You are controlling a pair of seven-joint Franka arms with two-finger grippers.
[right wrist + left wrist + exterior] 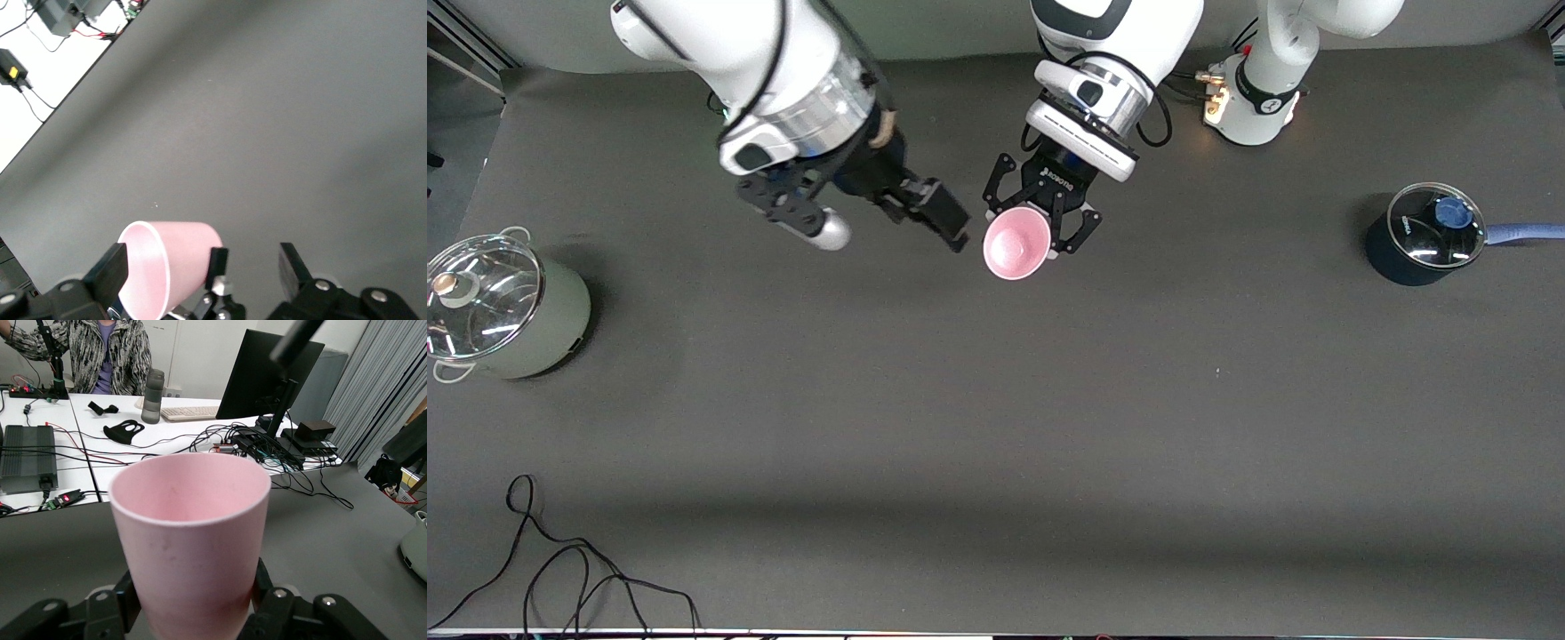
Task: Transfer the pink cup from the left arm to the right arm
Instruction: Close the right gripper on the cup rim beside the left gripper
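The pink cup (1016, 243) hangs above the middle of the table, its mouth turned toward the front camera. My left gripper (1033, 228), with black open-frame fingers, is shut on the cup's lower part. In the left wrist view the cup (190, 540) fills the middle between that gripper's fingers (127, 603). My right gripper (955, 229) is open and hovers close beside the cup on the right arm's side. In the right wrist view the cup (167, 267) lies between the right gripper's (201, 253) spread jaws, close to one finger (112, 268); no grip shows.
A pale green pot (511, 311) with a glass lid stands at the right arm's end of the table. A dark blue saucepan (1421, 238) with a glass lid stands at the left arm's end. Loose black cables (560, 578) lie near the front edge.
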